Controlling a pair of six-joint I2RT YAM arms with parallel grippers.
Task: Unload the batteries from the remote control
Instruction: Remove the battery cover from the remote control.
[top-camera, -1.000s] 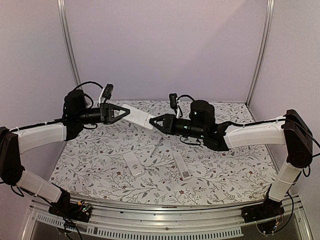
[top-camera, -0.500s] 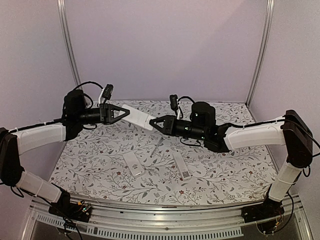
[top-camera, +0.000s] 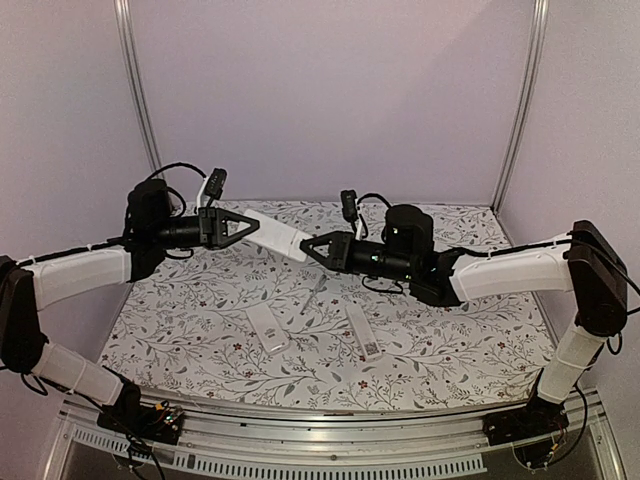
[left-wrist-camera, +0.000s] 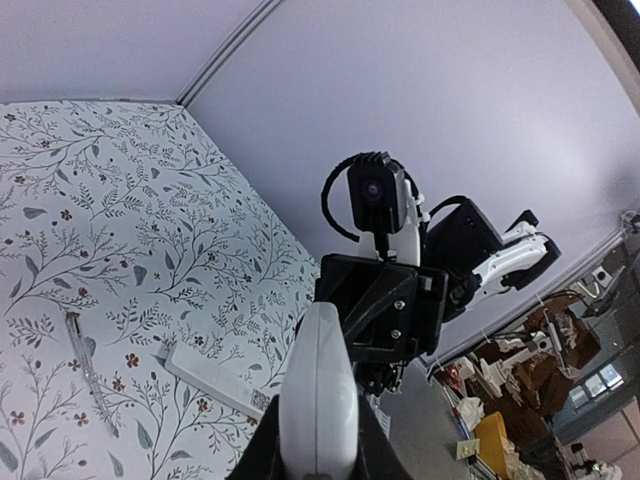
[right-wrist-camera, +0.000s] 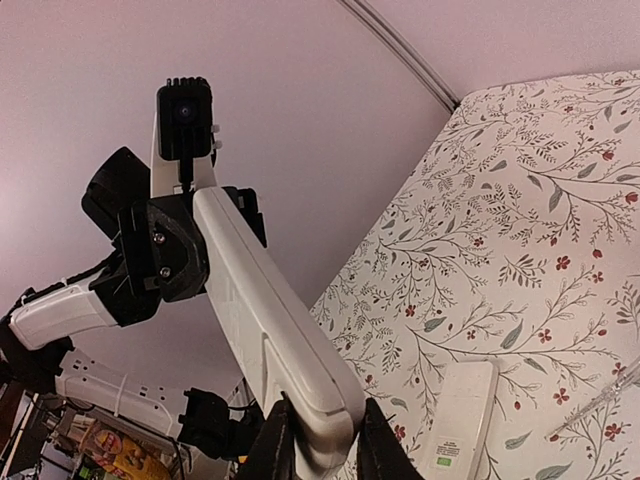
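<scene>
Top external view: one white remote control, held in the air above the table and tilted, its left end higher than its right. Left gripper: closed on the upper left end of the remote control, fingers pressed against both long sides; the left wrist view shows the white body running straight out from between those fingers. Right gripper: closed on the lower right end of the remote control; in the right wrist view its two dark fingers pinch the rounded tip from either side, and a seam line runs across the casing just above the grip. The two grippers face each other along the remote control's length, apart, with bare white casing between them. Batteries: none can be made out in any view; whether they sit inside the remote control cannot be told. Grey pen-like tool: lying on the table below the right end of the remote control. Flat white slab: on the table below the remote control, toward the near edge. Second remote: white, a label at its near end, on the table below and to the right of the remote control, well apart from the slab.
</scene>
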